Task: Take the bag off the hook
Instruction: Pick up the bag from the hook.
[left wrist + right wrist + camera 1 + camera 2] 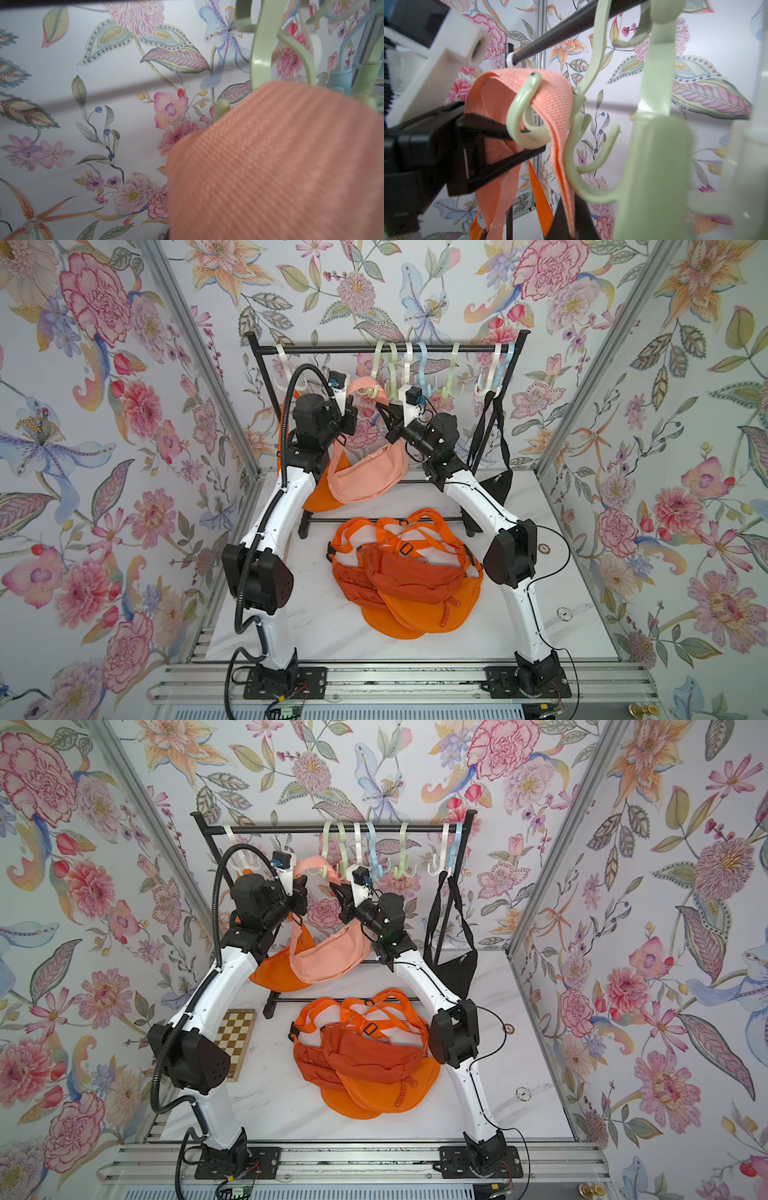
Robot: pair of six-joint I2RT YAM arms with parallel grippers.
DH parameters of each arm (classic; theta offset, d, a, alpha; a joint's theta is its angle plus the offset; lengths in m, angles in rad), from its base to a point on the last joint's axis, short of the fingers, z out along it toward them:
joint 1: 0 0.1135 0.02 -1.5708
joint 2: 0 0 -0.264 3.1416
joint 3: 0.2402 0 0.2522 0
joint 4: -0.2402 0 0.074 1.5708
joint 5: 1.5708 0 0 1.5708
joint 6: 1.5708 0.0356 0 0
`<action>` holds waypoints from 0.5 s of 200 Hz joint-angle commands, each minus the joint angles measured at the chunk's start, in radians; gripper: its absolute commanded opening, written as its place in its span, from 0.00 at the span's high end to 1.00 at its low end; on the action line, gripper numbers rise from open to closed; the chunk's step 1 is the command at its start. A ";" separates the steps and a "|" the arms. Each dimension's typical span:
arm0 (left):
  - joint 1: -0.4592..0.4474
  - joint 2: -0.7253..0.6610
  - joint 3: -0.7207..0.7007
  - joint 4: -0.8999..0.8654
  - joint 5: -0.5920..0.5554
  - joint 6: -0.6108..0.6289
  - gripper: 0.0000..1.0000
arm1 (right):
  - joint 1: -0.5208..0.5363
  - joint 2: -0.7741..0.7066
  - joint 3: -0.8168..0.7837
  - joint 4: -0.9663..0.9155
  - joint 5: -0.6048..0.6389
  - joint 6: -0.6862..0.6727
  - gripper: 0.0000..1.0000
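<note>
A salmon-pink bag (370, 472) (328, 957) hangs from the black rack. Its strap (550, 97) is looped over a prong of a pale green hook (513, 116) (379, 394). My left gripper (352, 404) (303, 886) is shut on the strap just left of the hook. In the left wrist view the strap (270, 166) hides its jaws. My right gripper (570, 207) (380, 405) is shut on the strap's hanging part just right of and below the hook. The bag's body dangles between the two arms.
Several orange bags (407, 576) lie piled on the white table. A black bag (496, 485) hangs at the rack's right end and an orange one (318, 495) behind my left arm. Green, blue and white hooks crowd the rail (332, 349). A checkered board (237, 1040) lies at left.
</note>
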 commanded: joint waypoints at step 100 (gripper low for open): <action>0.008 0.060 0.107 -0.049 -0.025 -0.028 1.00 | -0.014 -0.046 0.007 -0.077 0.066 -0.005 1.00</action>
